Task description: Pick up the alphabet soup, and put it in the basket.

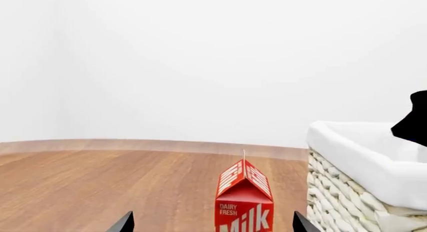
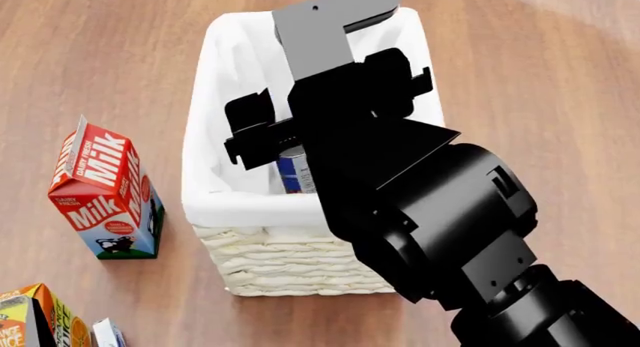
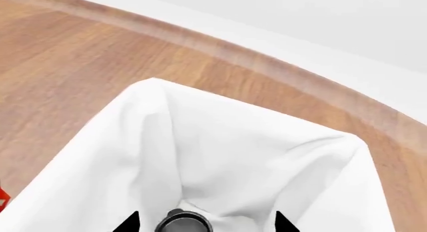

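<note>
hovering over the basket [image 2: 215, 204] at the centre of the head view, the right claw [image 2: 290, 148] has the alphabet soup [image 2: 296, 172] down inside the white lining, so the step in hand looks like the placing itself, nearly done. in the right wrist view the can's round grey top [image 3: 184, 223] sits at the bottom edge between two dark finger tips set apart on either side of it; whether they press on the can or have let go i cannot tell. the next move, as i judge it, calls for spreading the fingers clear and lifting straight up, so the arm does not snag the cloth or drag the can over. the left claw [image 1: 212, 224] shows only two black tips at the bottom of its own view, standing wide apart with nothing between them (the milk carton [image 1: 244, 202] stands beyond). the basket is a tall rectangle of chunky cream wicker with soft white cloth folded over its rim; the can is a small smooth cylinder with a blue label. the carton is gable-topped, red and glossy, on the wood-grain bench [image 2: 90, 55].
</note>
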Robot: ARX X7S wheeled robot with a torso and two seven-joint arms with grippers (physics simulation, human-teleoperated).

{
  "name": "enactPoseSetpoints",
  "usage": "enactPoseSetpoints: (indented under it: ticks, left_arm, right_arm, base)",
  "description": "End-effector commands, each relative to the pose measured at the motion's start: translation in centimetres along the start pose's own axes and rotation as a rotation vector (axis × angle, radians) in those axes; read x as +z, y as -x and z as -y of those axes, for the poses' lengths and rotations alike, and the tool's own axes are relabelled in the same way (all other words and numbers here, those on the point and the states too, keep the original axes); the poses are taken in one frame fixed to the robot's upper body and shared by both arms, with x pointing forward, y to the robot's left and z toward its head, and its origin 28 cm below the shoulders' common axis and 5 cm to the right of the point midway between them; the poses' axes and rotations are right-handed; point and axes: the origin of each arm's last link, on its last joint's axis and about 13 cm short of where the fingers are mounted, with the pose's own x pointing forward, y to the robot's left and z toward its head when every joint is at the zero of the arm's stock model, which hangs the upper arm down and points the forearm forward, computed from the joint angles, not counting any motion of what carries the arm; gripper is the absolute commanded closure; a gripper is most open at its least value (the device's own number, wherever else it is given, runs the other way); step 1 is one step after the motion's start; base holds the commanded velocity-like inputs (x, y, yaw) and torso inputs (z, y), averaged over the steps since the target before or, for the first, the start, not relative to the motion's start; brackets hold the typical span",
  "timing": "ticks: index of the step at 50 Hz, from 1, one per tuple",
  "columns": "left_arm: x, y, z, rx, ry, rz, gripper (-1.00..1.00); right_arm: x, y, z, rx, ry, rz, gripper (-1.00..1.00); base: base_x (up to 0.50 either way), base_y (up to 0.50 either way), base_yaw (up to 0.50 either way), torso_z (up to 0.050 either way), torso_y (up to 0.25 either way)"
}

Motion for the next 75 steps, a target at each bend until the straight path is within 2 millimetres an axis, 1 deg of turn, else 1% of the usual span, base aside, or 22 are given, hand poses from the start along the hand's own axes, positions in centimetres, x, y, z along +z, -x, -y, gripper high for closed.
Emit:
enactPoseSetpoints:
  ticks: [1,19,23,25,32,37,38,41,42,43,48,49,51,53,59,60,62,65,66,70,72,75]
  left_arm:
    - [0.0,0.0,0.0,0.001,0.002,0.000,-1.00]
    - [0.0,0.0,0.0,0.001,-0.002,0.000,-1.00]
    - [0.0,0.0,-0.1,0.003,-0.001,0.001,-1.00]
    - [0.0,0.0,-0.1,0.004,-0.001,0.001,-1.00]
    - [0.1,0.0,-0.1,0.006,-0.002,0.002,-1.00]
    - [0.0,-0.1,-0.1,0.012,0.000,-0.002,-1.00]
    - [-0.1,-0.1,-0.1,0.010,-0.001,-0.005,-1.00]
    - [-0.1,0.0,-0.1,0.009,-0.002,-0.005,-1.00]
    - [-0.1,-0.1,-0.1,0.011,-0.002,-0.005,-1.00]
    - [-0.2,-0.1,-0.1,0.022,0.003,-0.014,-1.00]
    - [0.0,-0.1,-0.2,0.021,0.003,-0.010,-1.00]
    - [0.1,-0.1,-0.3,0.027,0.005,-0.008,-1.00]
    - [0.2,-0.1,-0.5,0.032,0.008,-0.007,-1.00]
    - [0.4,0.0,-0.6,0.036,0.011,-0.001,-1.00]
    - [0.6,0.0,-0.8,0.046,0.014,0.006,-1.00]
    - [0.5,0.0,-0.7,0.046,0.014,0.005,-1.00]
    - [0.4,0.0,-0.7,0.045,0.013,0.004,-1.00]
    - [0.4,0.0,-0.7,0.044,0.012,0.002,-1.00]
    - [0.5,-0.1,-0.8,0.046,0.013,0.003,-1.00]
    - [0.4,-0.1,-0.8,0.050,0.011,0.002,-1.00]
    - [0.4,-0.2,-0.9,0.056,0.009,0.000,-1.00]
    - [0.4,-0.1,-0.9,0.055,0.010,0.001,-1.00]
  right_arm:
    - [0.0,-0.1,0.1,-0.012,0.006,0.002,-1.00]
    - [-0.1,0.0,0.3,-0.014,0.010,0.005,-1.00]
    - [0.1,0.4,0.3,-0.013,0.011,0.014,-1.00]
    - [0.3,0.7,0.4,-0.012,0.012,0.023,-1.00]
    - [0.2,3.0,0.9,0.011,0.003,0.088,-1.00]
    - [-0.3,5.9,1.3,0.031,-0.017,0.186,-1.00]
    - [-0.7,6.8,1.3,0.041,-0.011,0.211,-1.00]
    - [-1.4,8.1,1.2,0.035,0.015,0.240,-1.00]
    - [-1.9,9.1,1.2,0.051,0.010,0.268,-1.00]
    - [-2.2,9.7,1.2,0.034,0.017,0.285,-1.00]
    - [-3.7,11.3,1.7,0.006,0.034,0.319,-1.00]
    - [-4.3,11.6,2.3,-0.050,0.053,0.326,-1.00]
    - [-4.9,12.1,2.9,-0.065,0.036,0.331,-1.00]
    - [-5.8,12.9,3.6,-0.134,0.052,0.343,-1.00]
    - [-8.2,15.5,5.1,-0.193,-0.013,0.378,-1.00]
    - [-9.0,16.1,5.4,-0.205,-0.024,0.383,-1.00]
    - [-10.1,16.5,5.7,-0.218,-0.047,0.384,-1.00]
    - [-11.4,16.5,5.9,-0.230,-0.061,0.377,-1.00]
    - [-12.5,16.5,5.9,-0.233,-0.079,0.368,-1.00]
    - [-14.5,16.6,5.7,-0.224,-0.110,0.376,-1.00]
    - [-15.8,16.6,5.5,-0.223,-0.137,0.399,-1.00]
    - [-16.9,16.3,5.1,-0.258,-0.116,0.411,-1.00]
  base:
    - [0.00,0.00,0.00,0.000,0.000]
    - [0.00,0.00,0.00,0.000,0.000]
    - [0.00,0.00,0.00,0.000,0.000]
    - [0.00,0.00,0.00,0.000,0.000]
    - [0.00,0.00,0.00,0.000,0.000]
    - [0.00,0.00,0.00,0.000,0.000]
    - [0.00,0.00,0.00,0.000,0.000]
    - [0.00,0.00,0.00,0.000,0.000]
    - [0.00,0.00,0.00,0.000,0.000]
    - [0.00,0.00,0.00,0.000,0.000]
    - [0.00,0.00,0.00,0.000,0.000]
    - [0.00,0.00,0.00,0.000,0.000]
    - [0.00,0.00,0.00,0.000,0.000]
    - [0.00,0.00,0.00,0.000,0.000]
    - [0.00,0.00,0.00,0.000,0.000]
    - [0.00,0.00,0.00,0.000,0.000]
    - [0.00,0.00,0.00,0.000,0.000]
    - [0.00,0.00,0.00,0.000,0.000]
    - [0.00,0.00,0.00,0.000,0.000]
    - [0.00,0.00,0.00,0.000,0.000]
    - [0.00,0.00,0.00,0.000,0.000]
    - [0.00,0.00,0.00,0.000,0.000]
